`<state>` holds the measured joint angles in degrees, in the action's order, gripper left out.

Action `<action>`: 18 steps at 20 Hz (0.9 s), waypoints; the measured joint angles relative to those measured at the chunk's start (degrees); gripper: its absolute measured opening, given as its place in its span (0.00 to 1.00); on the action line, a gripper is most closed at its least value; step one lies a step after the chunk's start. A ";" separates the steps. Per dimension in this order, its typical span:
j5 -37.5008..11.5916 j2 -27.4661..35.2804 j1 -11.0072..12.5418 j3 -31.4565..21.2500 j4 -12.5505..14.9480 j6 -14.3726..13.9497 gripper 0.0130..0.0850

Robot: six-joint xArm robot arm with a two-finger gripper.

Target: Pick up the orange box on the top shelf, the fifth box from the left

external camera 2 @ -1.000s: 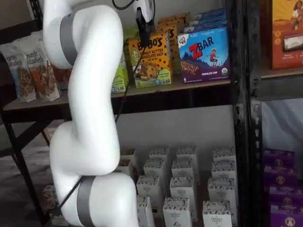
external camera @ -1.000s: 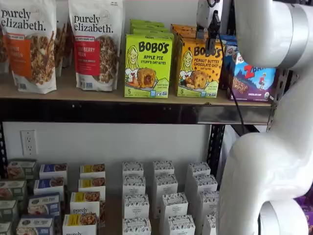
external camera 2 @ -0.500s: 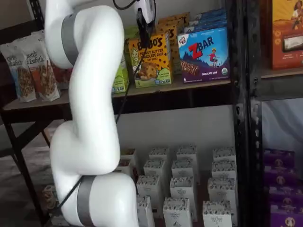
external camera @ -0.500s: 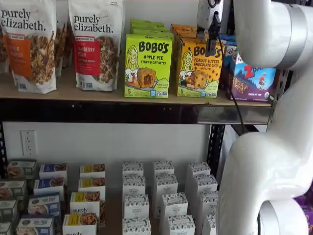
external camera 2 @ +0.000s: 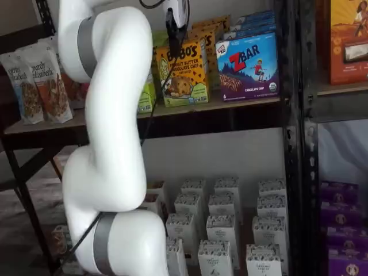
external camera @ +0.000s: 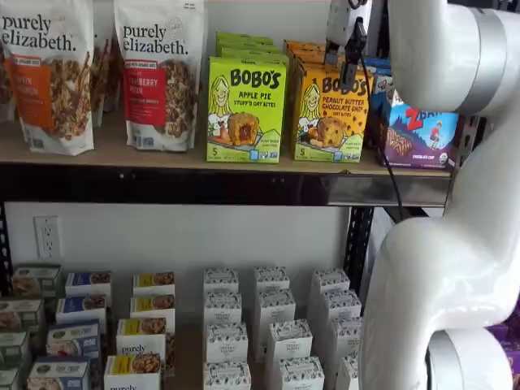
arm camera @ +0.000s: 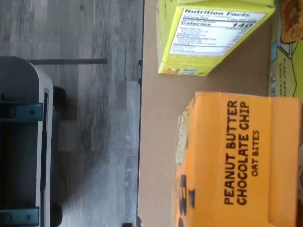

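Two fingers: black, seen side-on, gap or no gap not clear.
Gripper (external camera: 353, 61): now a bit higher, just above front orange box (external camera: 329, 114).
Box: standing untouched on top shelf (external camera: 203, 158), beside green box (external camera: 245, 110).
Meaning: not grabbed yet.

Two granola bags (external camera: 106, 73) w/ "purely elizabeth" print stand upright side by side. Lime Apple Pie box (external camera: 246, 109) stands just right of them, more lime boxes behind it. Zbar box (external camera 2: 248, 66) faces front, blue boxes stacked behind. Lower level: rows of small white cartons (external camera: 272, 329); wall outlet (external camera: 47, 236) near them.
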<state>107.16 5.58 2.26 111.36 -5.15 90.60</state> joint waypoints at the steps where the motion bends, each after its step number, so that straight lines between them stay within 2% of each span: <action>1: -0.14 -0.01 0.09 -0.05 -0.21 0.03 1.00; 4: -0.96 -0.28 0.23 -0.64 -0.53 0.13 1.00; 9: -3.47 -1.23 -0.45 -3.17 1.86 0.18 1.00; 18: -4.73 -1.64 -0.22 -5.16 2.27 0.55 1.00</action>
<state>102.43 3.94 2.04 106.20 -2.87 91.16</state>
